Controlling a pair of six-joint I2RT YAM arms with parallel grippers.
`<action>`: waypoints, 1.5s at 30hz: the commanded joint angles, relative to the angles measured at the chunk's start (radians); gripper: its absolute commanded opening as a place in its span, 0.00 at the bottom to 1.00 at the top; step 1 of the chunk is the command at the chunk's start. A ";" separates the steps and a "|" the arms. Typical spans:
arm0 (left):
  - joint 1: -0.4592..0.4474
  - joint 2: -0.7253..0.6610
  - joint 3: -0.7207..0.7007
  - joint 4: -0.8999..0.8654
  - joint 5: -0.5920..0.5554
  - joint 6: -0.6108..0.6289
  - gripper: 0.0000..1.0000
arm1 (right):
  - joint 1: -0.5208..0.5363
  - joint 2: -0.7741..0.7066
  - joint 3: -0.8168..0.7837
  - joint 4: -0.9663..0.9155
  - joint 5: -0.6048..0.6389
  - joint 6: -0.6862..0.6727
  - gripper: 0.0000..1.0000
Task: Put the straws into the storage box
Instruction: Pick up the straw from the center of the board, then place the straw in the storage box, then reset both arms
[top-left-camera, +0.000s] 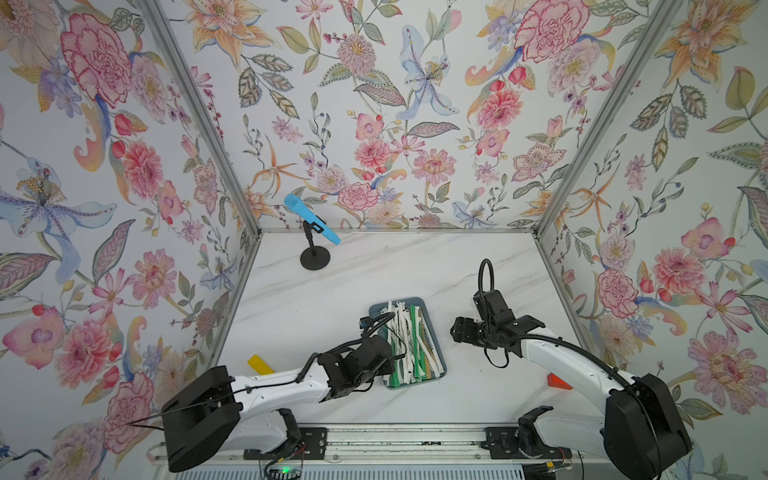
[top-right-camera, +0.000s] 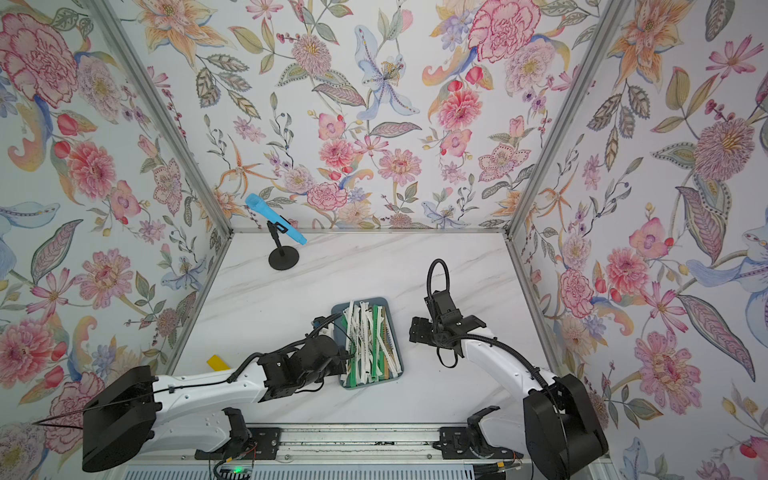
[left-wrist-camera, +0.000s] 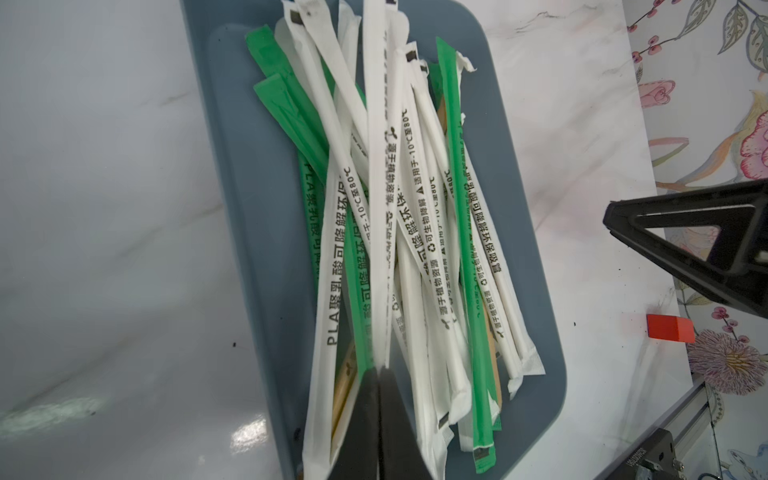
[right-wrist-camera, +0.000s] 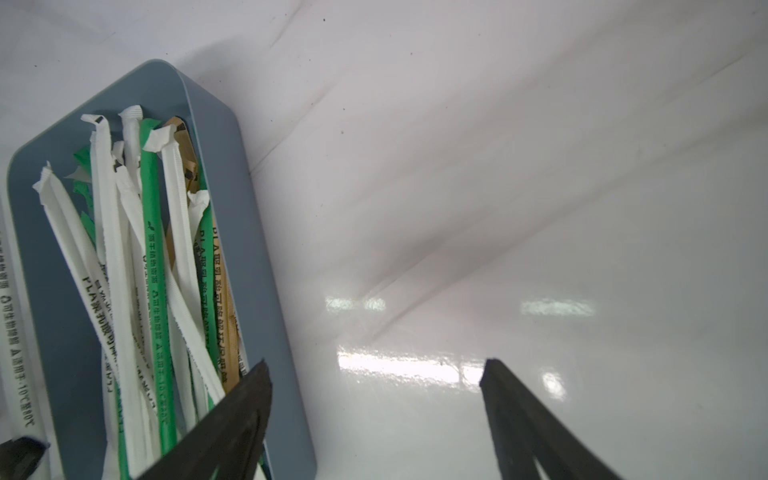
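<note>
Green, white, tan straws (left-wrist-camera: 419, 249), criss-crossed in blue-grey storage box (left-wrist-camera: 266, 208)

Green, print-marked white and tan straws (left-wrist-camera: 419, 232) fill a blue-grey storage box (left-wrist-camera: 249, 208) on a white marbled tabletop (top-left-camera: 374, 274) ringed by floral-patterned walls (top-left-camera: 374, 104).

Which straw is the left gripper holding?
The white straw pinched by its end in the left gripper, crossing over the pile; the other straws lie loose in the storage box.

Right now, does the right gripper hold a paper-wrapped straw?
No: the right gripper stands open and empty over the white table, beside the blue-grey plastic tray.
</note>
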 joint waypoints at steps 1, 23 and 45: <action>-0.006 0.045 0.035 0.068 0.033 -0.037 0.00 | -0.009 -0.012 0.018 -0.002 0.017 -0.012 0.81; -0.061 -0.070 0.130 -0.249 -0.170 -0.020 0.94 | -0.032 -0.014 0.034 -0.003 0.054 -0.051 0.81; 0.648 -0.382 -0.281 0.481 -0.538 1.122 1.00 | -0.352 0.111 -0.532 1.577 0.283 -0.614 0.99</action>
